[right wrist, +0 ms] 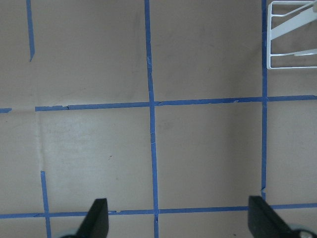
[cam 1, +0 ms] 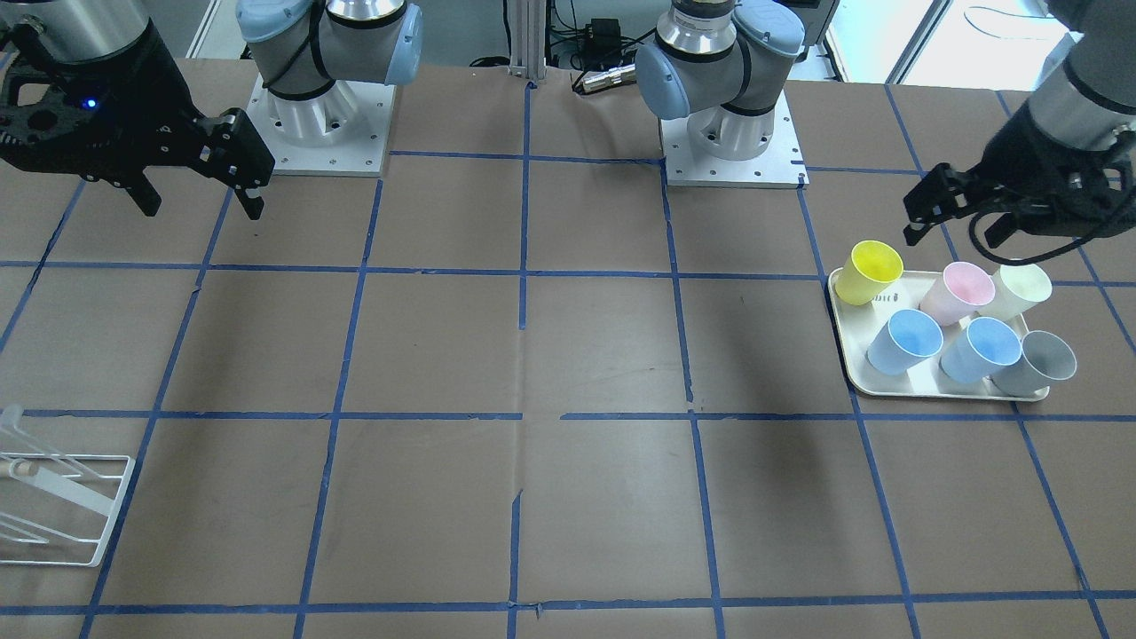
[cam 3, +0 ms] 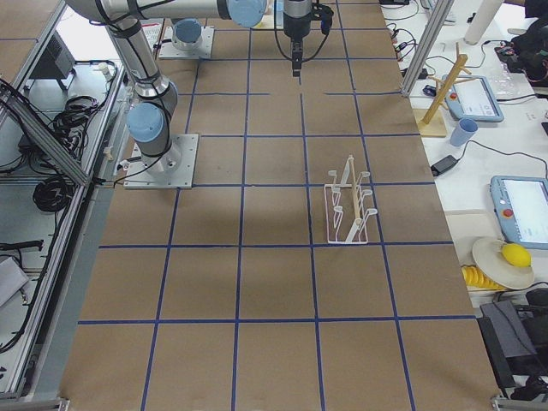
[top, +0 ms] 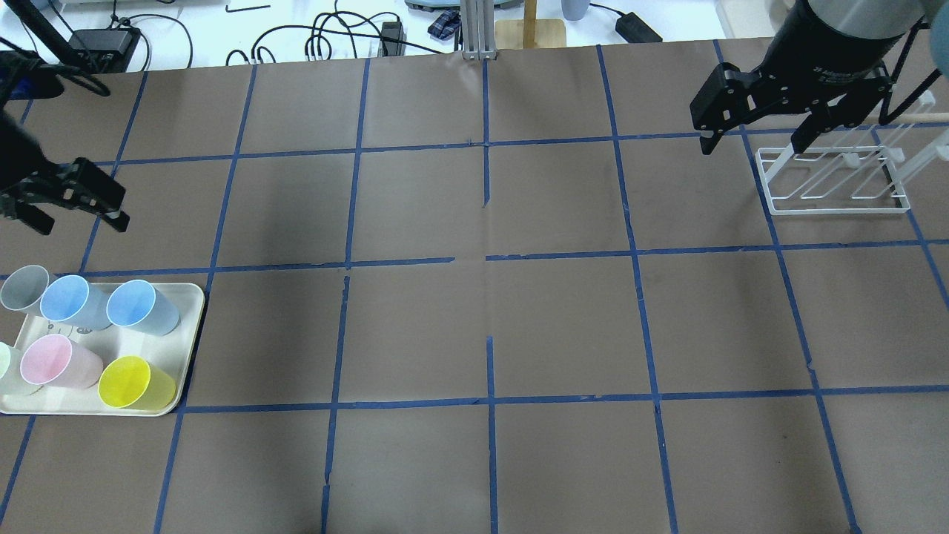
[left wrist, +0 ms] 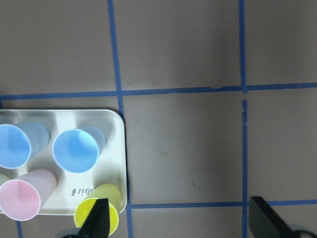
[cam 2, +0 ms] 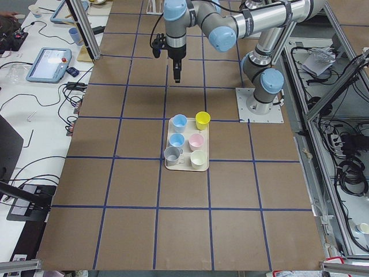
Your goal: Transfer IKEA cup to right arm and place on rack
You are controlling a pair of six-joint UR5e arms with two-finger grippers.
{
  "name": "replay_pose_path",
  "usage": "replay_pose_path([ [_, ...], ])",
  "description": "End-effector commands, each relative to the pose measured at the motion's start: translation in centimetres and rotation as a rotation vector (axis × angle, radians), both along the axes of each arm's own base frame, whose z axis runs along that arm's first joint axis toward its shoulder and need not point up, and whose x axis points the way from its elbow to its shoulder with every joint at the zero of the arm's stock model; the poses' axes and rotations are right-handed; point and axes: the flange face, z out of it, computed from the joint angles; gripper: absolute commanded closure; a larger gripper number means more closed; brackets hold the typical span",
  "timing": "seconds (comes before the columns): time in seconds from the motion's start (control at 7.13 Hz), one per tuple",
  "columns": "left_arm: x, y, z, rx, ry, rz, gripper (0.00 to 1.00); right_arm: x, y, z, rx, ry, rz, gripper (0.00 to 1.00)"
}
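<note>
Nearest the front-facing camera, the rack [cam 1: 55, 508] stands on the table [cam 1: 568, 355] toward the right end, close to the operators' edge; no cup is on it. Grey cup [cam 1: 1040, 364] sits mouth up in the tray [cam 1: 923, 387], toward the left end, roughly midway between the robot's edge and the operators' edge; it occupies the tray corner nearest the operators and the left end, just beside a blue cup [cam 1: 983, 348]; four more cups share the tray. Left gripper [cam 1: 950, 235] hangs raised near the tray, apart from every cup; jaws spread wide with nothing between them, as the wrist view confirms. Right gripper [cam 1: 204, 209] hangs raised on the rack's side of the table, apart from the rack; jaws likewise spread and empty. Progress, as judged: no step is complete; the grey cup is not yet grasped. Remaining: left gripper descends on the grey cup and lifts it; hand-over to the right gripper; placement on the rack.
</note>
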Motion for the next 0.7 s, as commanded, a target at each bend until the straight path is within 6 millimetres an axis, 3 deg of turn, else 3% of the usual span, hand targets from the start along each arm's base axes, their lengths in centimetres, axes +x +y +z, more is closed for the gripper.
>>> replay_pose_path([
  [0.0, 12.0, 2.7, -3.1, -0.016, 0.008, -0.074, 0.0, 0.0, 0.0, 0.0, -0.002, 0.0, 0.0, 0.0],
  [0.28, 20.2, 5.6, -6.9, -0.011, 0.035, -0.124, 0.0, 0.0, 0.0, 0.1, -0.003, 0.0, 0.0, 0.0],
  [0.42, 23.0, 6.6, -9.2, -0.039, 0.061, -0.115, 0.0, 0.0, 0.0, 0.1, -0.003, 0.0, 0.0, 0.0],
  [0.56, 25.2, 5.9, -11.5, -0.081, 0.001, -0.191, 0.0, 0.0, 0.0, 0.1, -0.002, 0.0, 0.0, 0.0],
])
